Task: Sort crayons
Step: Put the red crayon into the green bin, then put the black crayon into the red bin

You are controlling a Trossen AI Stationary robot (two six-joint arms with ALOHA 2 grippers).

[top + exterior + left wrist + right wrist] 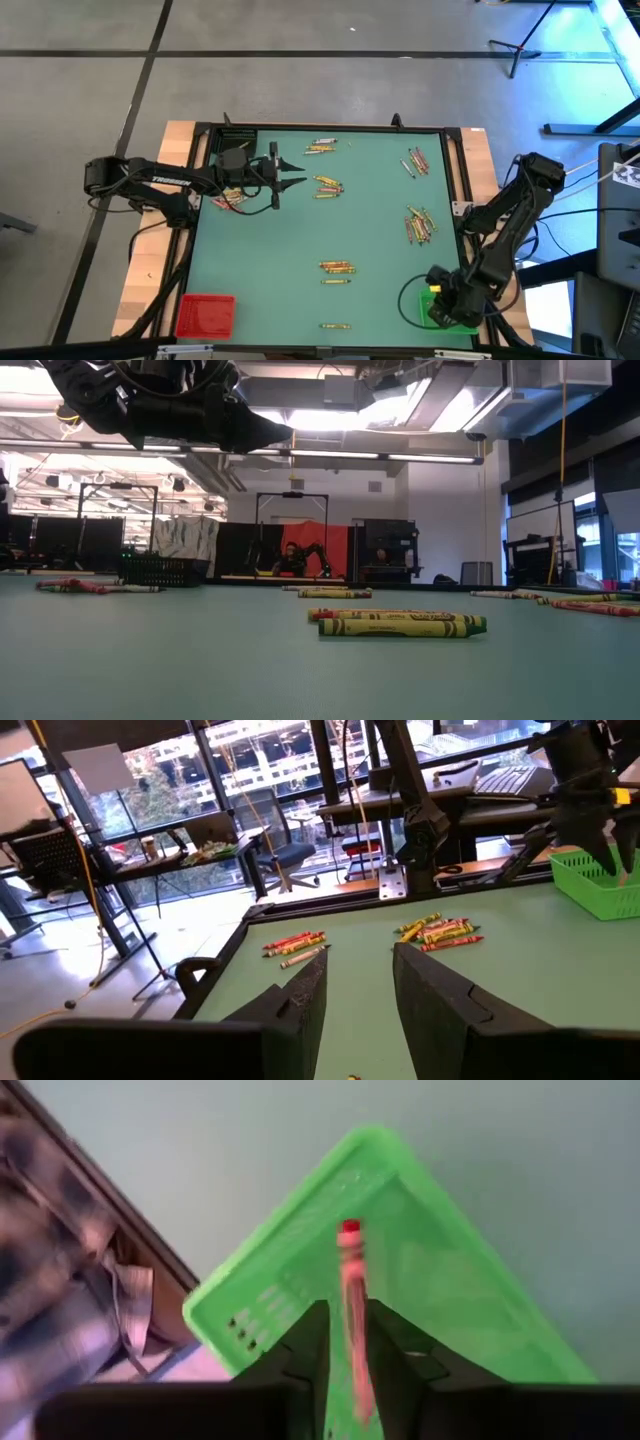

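A red crayon [351,1315] hangs point-down above a green bin; other crayons [420,225] lie scattered in clusters from twelve to six o'clock.

A grey concrete floor [330,30] crossed by dark lines fills the upper part of the high view. In the low view, bright ceiling lights [330,420] glow at top centre, a red panel [305,550] stands mid-frame, and tall windows [545,545] line the right side.

three bins [205,316], one red, one green, one black; crayons [337,268] in seven loose clusters.
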